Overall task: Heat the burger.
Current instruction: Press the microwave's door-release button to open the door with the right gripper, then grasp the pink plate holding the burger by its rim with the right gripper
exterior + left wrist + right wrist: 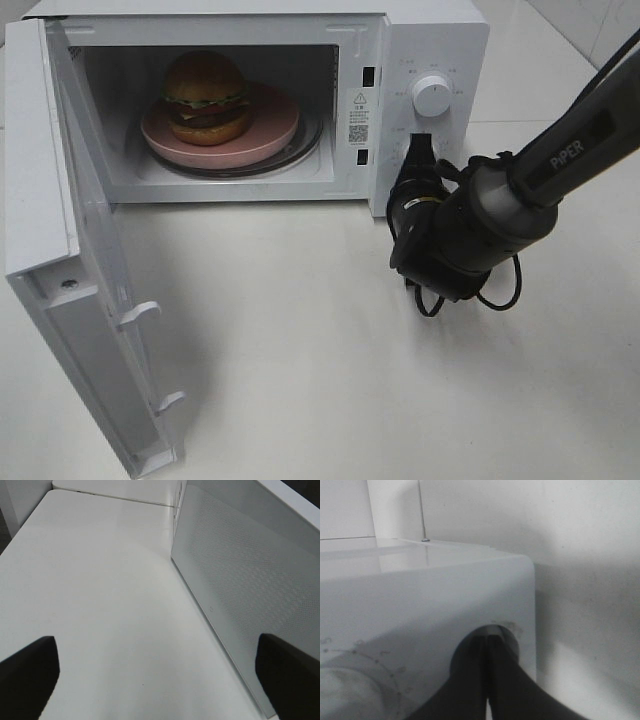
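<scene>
The burger (207, 97) sits on a pink plate (270, 140) inside the microwave (440, 40), which stands at the far edge of the bench (350, 380). Loading looks done, but the door (100, 330) hangs wide open toward the near left corner. The right gripper (418, 150) has its jaws pressed together on nothing, and its tips touch a round control (510, 637) low on the panel, under the upper dial (432, 95). The left gripper (159, 667) is spread wide and empty, near the door's outer face. The main risk is order: if a control is worked while the door stands open, the oven probably will not run and the burger stays cold. Closing brings its own trouble. A hard or off-centre push from the left gripper could slam the door and jolt the microwave toward the far edge, or tip the tall burger off the plate. The bulky right arm hangs just in front of the panel, beside the cavity's latch side, so a swinging door could strike it if it does not clear away. The narrow tips could also slip off the control and mis-set the timer.
</scene>
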Robot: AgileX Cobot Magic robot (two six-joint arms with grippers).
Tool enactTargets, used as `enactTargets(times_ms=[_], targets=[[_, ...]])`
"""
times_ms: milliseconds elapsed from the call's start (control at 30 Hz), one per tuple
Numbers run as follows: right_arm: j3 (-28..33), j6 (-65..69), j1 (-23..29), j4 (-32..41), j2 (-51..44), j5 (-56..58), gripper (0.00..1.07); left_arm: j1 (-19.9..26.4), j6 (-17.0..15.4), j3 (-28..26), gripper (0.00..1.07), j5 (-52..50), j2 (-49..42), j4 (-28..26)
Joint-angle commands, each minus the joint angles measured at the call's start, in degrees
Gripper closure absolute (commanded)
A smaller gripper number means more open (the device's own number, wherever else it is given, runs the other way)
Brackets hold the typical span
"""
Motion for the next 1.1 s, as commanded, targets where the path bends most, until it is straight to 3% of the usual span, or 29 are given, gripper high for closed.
enactTargets(times_ms=[33,600,767,1100], targets=[[1.1,-0.6,0.4,-6.0,-3.0,-3.0,1.07,0.2,0.2,-0.1,0.07,-0.2,-1.0,-0.5],[13.3,-6.5,0.4,-10.5,-12.1,6.8,1.07,0.2,0.2,-0.1,0.07,-0.2,-1.0,-0.5],[18.3,-18.3,0.4,-14.7,-19.1,14.3,1.07,0.2,0.2,-0.1,0.07,-0.2,-1.0,-0.5],[19.2,-41.4,0.3,-21.1,-27.6,32.7,1.06,0.2,0.2,-0.1,0.07,-0.2,-1.0,-0.5]])
